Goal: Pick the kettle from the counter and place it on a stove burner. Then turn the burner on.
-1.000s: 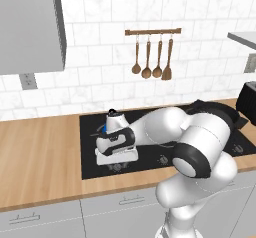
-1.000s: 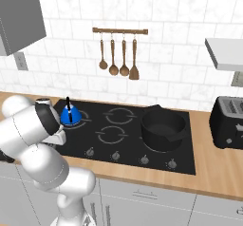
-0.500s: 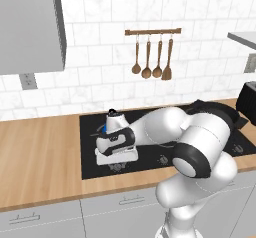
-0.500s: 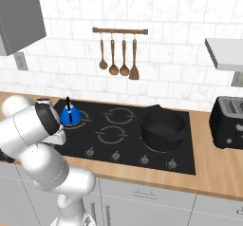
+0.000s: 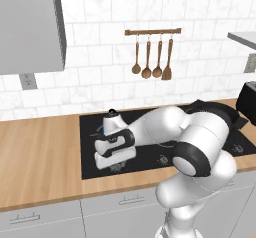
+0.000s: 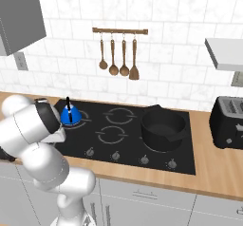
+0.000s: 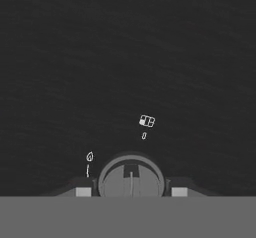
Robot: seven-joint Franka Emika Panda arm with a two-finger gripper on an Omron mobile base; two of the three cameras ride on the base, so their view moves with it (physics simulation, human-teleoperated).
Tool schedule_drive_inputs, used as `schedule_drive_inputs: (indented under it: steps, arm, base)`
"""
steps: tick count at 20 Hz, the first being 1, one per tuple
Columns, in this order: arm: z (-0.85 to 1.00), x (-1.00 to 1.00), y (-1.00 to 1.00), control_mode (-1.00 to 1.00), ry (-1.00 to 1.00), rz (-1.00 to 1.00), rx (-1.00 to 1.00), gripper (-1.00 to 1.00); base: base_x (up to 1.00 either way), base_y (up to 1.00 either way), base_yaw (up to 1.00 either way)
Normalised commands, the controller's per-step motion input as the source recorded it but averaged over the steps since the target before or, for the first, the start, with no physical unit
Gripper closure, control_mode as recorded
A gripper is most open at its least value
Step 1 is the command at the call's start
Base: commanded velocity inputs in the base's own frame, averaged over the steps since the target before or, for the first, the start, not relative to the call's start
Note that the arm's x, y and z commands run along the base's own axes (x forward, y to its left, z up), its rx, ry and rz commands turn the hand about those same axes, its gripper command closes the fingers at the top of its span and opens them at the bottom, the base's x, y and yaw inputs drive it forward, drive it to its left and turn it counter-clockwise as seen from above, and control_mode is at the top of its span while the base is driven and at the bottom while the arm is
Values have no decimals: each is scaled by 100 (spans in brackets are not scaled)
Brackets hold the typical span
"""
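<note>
The blue kettle [image 6: 69,116] stands upright on the rear-left stove burner [image 6: 85,117] of the black cooktop [image 6: 128,127], its black handle up. In the left base view only a sliver of the kettle [image 5: 104,129] shows behind my arm. My gripper [image 5: 114,163] points down at the cooktop's front edge, left of the middle. In the hand view my gripper [image 7: 131,191] is shut on a round grey knob [image 7: 131,174], one fingertip tight against each side. Small white burner and flame symbols are printed on the glass beside the knob.
A big black pot [image 6: 163,127] sits on the right of the cooktop. A row of further knobs [image 6: 142,159] runs along its front. A dark toaster [image 6: 229,122] stands on the wooden counter [image 5: 40,157] at the right. Wooden utensils [image 6: 118,54] hang on the tiled wall.
</note>
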Motion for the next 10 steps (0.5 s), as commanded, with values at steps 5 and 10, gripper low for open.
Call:
schedule_drive_inputs:
  steps: [5, 10]
  arm:
    - [-1, -24, 0, -100, 0, 40, 1, 100]
    - [-1, -27, 0, -100, 0, 43, 4, 100]
  base:
    - [0, 0, 0]
    - [0, 0, 0]
